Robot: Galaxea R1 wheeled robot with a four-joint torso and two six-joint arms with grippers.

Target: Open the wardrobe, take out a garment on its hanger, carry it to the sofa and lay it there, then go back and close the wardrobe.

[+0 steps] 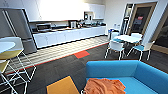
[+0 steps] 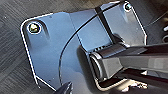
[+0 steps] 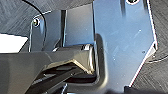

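Note:
The rust-orange garment (image 1: 105, 86) lies crumpled on the seat of the bright blue sofa (image 1: 140, 75), near its left end, at the bottom of the head view. The hanger is hidden among the folds of the cloth. Nothing holds the garment, and no arm reaches toward it in the head view. Both wrist views look down past my own dark plates onto dark carpet.
A yellow low table (image 1: 62, 86) stands just left of the sofa. White wire-frame stools (image 1: 12, 57) are at the left, with a grey fridge (image 1: 18, 27) and a long white kitchen counter (image 1: 67, 35) behind. A white table with chairs (image 1: 127, 38) stands at the right.

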